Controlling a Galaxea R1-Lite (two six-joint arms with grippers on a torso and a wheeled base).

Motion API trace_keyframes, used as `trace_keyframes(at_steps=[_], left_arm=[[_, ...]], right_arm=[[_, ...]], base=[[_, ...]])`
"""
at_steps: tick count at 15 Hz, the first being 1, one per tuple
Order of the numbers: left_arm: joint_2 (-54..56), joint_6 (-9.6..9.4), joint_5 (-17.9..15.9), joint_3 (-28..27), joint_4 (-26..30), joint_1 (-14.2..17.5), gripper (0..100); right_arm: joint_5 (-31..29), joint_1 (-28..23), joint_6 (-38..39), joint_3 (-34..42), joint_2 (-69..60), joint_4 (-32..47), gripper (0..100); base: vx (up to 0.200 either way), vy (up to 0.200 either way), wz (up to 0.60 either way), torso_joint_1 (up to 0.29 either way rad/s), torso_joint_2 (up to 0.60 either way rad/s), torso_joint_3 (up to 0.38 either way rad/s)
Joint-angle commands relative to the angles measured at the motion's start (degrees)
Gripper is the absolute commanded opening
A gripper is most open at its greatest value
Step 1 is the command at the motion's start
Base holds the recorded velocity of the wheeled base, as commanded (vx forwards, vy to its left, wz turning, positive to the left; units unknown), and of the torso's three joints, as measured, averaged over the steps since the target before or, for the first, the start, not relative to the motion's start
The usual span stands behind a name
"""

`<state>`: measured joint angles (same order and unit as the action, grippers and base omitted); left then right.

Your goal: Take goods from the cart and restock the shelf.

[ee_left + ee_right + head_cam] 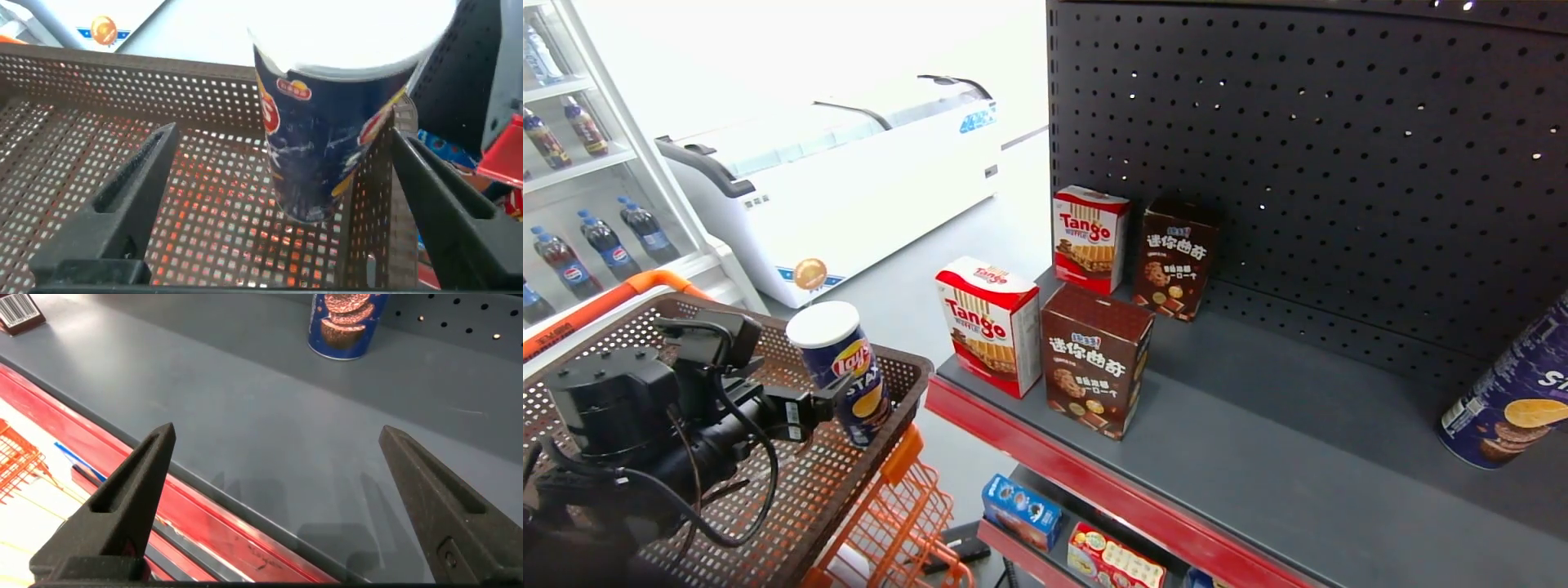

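Presently, the left arm is extended low over the cart (894, 359), its tool (829, 400) level with the lower half of the chip can (840, 359). The tool's fingers (131, 184) are spread wide. The can sits between them, close against one finger and apart from the other, not clamped, over the basket mesh near a corner. The right tool (278, 434) hangs above the shelf (270, 408) near its red front edge, fingers fully apart and holding nothing.
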<state>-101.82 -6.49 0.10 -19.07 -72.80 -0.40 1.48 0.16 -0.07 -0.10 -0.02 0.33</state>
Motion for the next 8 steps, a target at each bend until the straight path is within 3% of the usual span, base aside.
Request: trace_keyframes(at_steps=[1,8], left_arm=[[-3.13,-0.02,-0.01,-2.2,-0.06,0.23,100],[-6.9,-0.02,-0.01,-5.37,-0.06,0.05,100]], right_arm=[[0.02,0.02,-0.01,0.01,0.02,0.02,100],[0.02,0.02,-0.01,0.01,0.02,0.02,100]], base=[[0.0,0.0,0.0,0.0,0.0,0.0],[0.0,0.0,0.0,0.0,0.0,0.0]])
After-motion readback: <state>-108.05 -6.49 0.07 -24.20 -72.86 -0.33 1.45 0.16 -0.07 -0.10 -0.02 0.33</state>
